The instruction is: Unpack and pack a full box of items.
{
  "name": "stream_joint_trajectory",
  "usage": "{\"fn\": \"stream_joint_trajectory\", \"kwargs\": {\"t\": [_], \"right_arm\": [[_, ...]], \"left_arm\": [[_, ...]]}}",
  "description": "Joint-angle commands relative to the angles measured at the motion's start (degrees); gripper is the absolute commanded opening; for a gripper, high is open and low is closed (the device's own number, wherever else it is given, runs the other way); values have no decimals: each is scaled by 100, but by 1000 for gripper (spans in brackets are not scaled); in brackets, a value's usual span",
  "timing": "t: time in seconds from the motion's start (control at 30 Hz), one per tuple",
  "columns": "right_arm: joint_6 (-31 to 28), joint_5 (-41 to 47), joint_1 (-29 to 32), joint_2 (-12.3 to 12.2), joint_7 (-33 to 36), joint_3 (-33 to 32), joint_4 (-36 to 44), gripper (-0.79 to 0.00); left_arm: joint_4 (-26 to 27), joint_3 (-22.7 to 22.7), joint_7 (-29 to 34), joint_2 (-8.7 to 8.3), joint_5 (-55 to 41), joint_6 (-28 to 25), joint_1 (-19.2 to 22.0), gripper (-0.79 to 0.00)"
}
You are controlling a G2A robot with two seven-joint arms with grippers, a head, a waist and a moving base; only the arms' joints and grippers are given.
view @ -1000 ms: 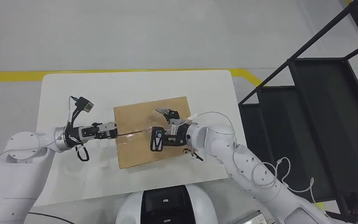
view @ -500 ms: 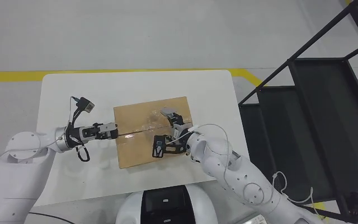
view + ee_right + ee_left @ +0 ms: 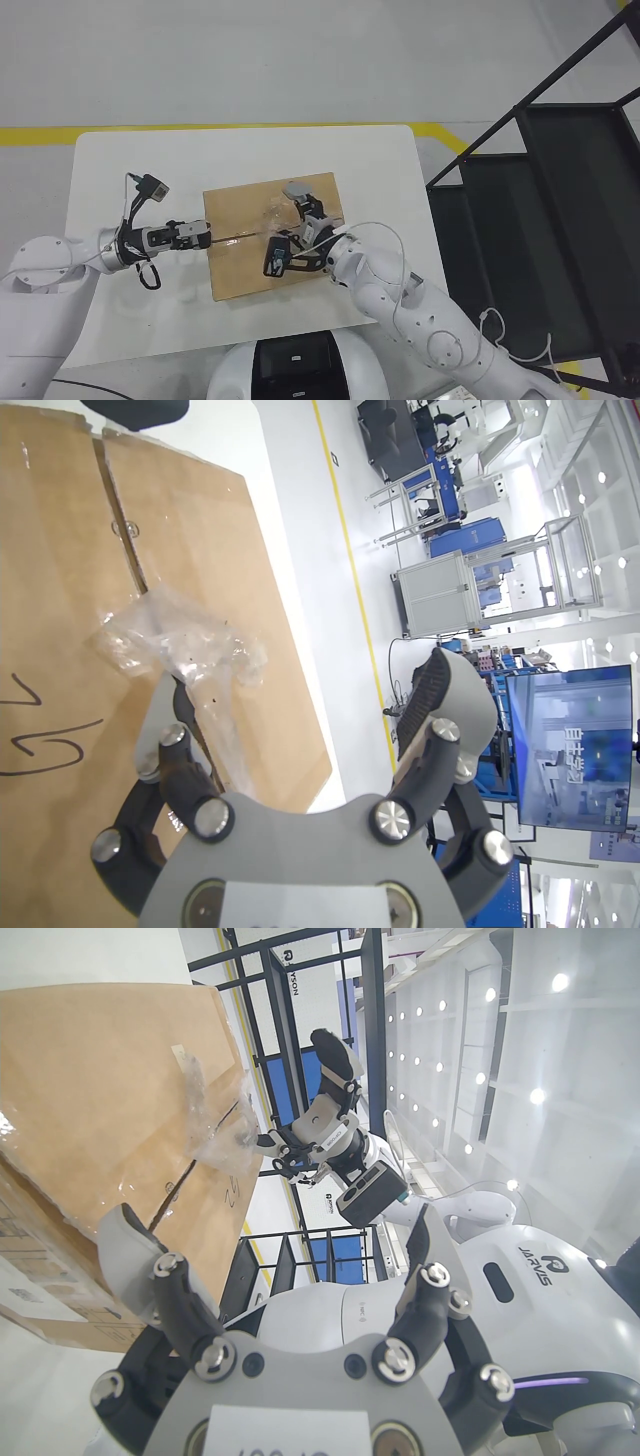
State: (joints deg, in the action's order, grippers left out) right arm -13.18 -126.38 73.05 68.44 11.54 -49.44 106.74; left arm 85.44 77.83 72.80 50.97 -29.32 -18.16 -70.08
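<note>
Top view: box (image 3: 245, 272) shut, mid-desk (image 3: 130, 160); left end effector (image 3: 203, 236) at its side edge; right end effector (image 3: 287, 213) over the box top, beside a crumpled clear film (image 3: 270, 210).
Left wrist view: left end effector (image 3: 272, 1228) spread wide, holding nothing; one finger at the box (image 3: 100, 1078) edge; farther off, right end effector (image 3: 300, 1098) with one fingertip at the clear film (image 3: 220, 1148).
Right wrist view: right end effector (image 3: 305, 675) wide apart, gripping nothing; one finger touching the clear film (image 3: 175, 645) on the box (image 3: 45, 525) top; the other finger lifted off it.
</note>
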Motion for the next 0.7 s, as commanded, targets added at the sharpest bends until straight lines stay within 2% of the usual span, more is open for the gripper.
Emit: {"fn": "stream_joint_trajectory", "kwargs": {"t": [0.0,0.13,0.17,0.2,0.23,0.67], "right_arm": [[33,-23,24,5,-68,-16,11,0],[103,-7,55,18,-230,-51,56,0],[122,-5,58,22,-279,-56,81,-80],[144,-8,62,26,-316,-63,101,-406],[149,-7,69,29,-339,-68,113,-782],[146,-147,155,68,-461,-106,131,-785]], "left_arm": [[1,1,2,0,2,2,0,0],[-2,0,2,0,-3,15,1,0],[-4,-2,1,1,-2,16,3,0],[-7,-7,-1,2,-2,19,3,0],[-7,-13,4,3,-1,25,6,0],[-71,-49,19,11,-18,61,52,0]]}}
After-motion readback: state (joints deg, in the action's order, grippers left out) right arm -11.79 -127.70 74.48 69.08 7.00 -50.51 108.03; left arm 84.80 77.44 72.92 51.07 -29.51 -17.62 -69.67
